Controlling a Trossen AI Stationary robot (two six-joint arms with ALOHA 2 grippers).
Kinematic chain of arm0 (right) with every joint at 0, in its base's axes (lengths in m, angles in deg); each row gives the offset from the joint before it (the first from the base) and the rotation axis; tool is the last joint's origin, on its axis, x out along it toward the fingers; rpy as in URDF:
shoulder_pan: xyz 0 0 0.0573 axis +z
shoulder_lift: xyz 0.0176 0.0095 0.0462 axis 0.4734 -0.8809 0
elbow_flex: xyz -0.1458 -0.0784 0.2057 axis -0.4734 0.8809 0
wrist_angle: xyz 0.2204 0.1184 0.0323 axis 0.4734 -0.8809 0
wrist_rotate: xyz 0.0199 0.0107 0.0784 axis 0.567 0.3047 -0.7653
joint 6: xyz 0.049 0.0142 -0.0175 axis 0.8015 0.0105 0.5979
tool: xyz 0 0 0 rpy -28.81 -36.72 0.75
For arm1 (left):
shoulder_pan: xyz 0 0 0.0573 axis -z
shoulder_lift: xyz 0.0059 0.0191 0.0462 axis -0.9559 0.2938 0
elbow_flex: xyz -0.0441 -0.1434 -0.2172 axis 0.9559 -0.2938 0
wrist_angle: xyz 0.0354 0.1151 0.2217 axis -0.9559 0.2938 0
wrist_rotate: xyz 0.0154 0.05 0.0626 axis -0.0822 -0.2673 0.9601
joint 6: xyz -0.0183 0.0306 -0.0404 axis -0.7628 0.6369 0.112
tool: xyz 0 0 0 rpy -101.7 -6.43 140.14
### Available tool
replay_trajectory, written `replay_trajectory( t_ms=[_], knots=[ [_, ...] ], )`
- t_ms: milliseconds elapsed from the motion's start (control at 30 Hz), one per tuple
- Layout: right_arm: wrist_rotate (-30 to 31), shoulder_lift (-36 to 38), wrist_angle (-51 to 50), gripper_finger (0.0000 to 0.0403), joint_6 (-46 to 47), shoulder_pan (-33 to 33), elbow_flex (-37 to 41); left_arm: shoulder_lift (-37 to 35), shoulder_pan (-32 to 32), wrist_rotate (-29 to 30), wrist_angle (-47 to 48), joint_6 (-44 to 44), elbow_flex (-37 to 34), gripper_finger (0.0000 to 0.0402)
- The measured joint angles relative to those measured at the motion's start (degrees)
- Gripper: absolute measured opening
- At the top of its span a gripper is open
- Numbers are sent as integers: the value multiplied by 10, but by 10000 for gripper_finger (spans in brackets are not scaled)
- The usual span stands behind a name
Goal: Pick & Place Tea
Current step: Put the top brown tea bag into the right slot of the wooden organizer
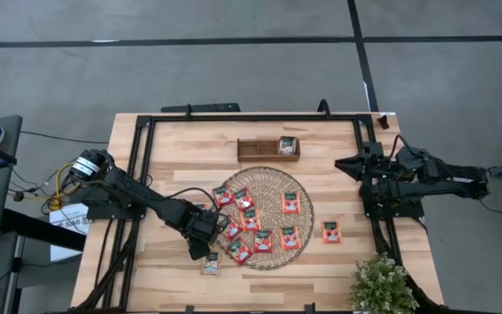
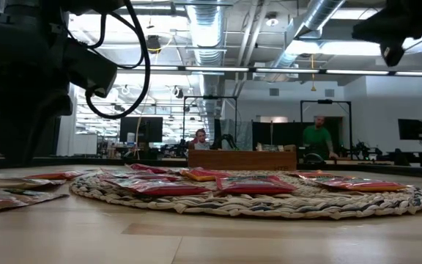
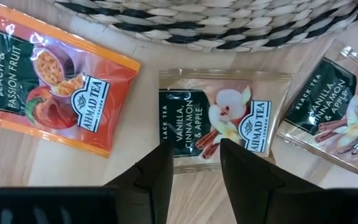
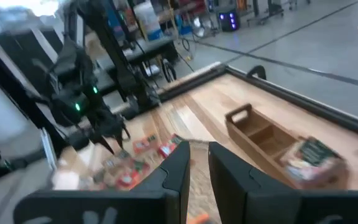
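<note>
Just ahead of the left gripper (image 3: 194, 163), whose fingers stand parted astride its near edge, a pale tea sachet (image 3: 219, 118) lies on bare wood beside the mat's rim (image 3: 229, 25). Right gripper (image 4: 199, 163), narrowly parted, empty, waits well apart.

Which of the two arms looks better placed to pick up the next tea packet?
The left. Its gripper hangs with jaws apart right over a pale vanilla sachet lying on the table beside the woven mat. The right gripper waits by the table's right edge, far from the sachets.
</note>
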Motion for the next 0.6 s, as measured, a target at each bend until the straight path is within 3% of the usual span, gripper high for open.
replay_trajectory(
  t_ms=[100, 200, 600],
  knots=[
    [-22, 8, 89, 52, 7, 1, 52, 0, 0, 0, 0, 0, 0, 124],
    [-23, 23, 115, 52, 12, 0, 82, 0, 0, 0, -6, 0, 0, 124],
    [4, 104, 87, 52, 29, -2, 86, 0, 0, -20, -17, 19, 0, 124]
  ],
)
